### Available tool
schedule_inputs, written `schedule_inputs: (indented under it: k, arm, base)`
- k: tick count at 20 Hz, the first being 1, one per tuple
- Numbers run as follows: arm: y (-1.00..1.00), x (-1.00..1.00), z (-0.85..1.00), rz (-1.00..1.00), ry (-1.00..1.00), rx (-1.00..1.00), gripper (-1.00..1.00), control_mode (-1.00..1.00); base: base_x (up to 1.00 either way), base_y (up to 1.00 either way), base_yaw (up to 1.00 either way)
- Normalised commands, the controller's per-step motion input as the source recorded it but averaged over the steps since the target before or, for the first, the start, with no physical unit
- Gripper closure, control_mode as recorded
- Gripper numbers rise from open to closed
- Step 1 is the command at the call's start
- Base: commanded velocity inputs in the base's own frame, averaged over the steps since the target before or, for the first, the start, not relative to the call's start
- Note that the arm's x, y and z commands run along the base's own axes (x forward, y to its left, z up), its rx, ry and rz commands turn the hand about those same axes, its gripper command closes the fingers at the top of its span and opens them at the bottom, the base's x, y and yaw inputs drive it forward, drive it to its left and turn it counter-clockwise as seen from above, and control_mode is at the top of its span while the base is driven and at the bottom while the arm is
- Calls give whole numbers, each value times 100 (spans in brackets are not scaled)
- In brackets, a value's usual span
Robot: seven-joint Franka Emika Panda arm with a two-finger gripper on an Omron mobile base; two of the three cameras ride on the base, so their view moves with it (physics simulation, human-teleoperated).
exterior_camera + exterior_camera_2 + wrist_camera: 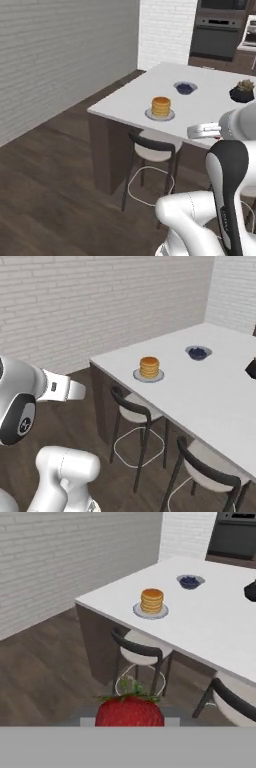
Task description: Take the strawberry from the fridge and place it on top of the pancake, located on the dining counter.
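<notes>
**A:** Item one, strawberry (130, 711): where do you have it?

**B:** Clamped in your gripper (130, 721), green leaves up, hanging over the floor short of the dining counter (210, 632).

**A:** Item two, pancake (152, 600)?

**B:** On its grey plate (138, 610) near the counter's edge, ahead of and below the berry. You must carry forward, then down.

A red strawberry (130, 711) with green leaves sits close before the hand camera. The golden pancake (161, 106) stack stands on a grey plate near the dining counter (131, 99) edge.
</notes>
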Motion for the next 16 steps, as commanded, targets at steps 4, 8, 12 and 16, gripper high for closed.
schedule_inputs:
  k: [4, 8, 12, 16]
  arm:
    - [0, 0, 0, 0, 0, 0, 100, 100]
    - [0, 0, 0, 0, 0, 0, 100, 100]
    - [0, 0, 0, 0, 0, 0, 100, 100]
    - [0, 0, 0, 0, 0, 0, 100, 100]
  base:
    - [97, 45, -24]
    - [89, 18, -27]
    - [79, 0, -30]
    - [79, 0, -35]
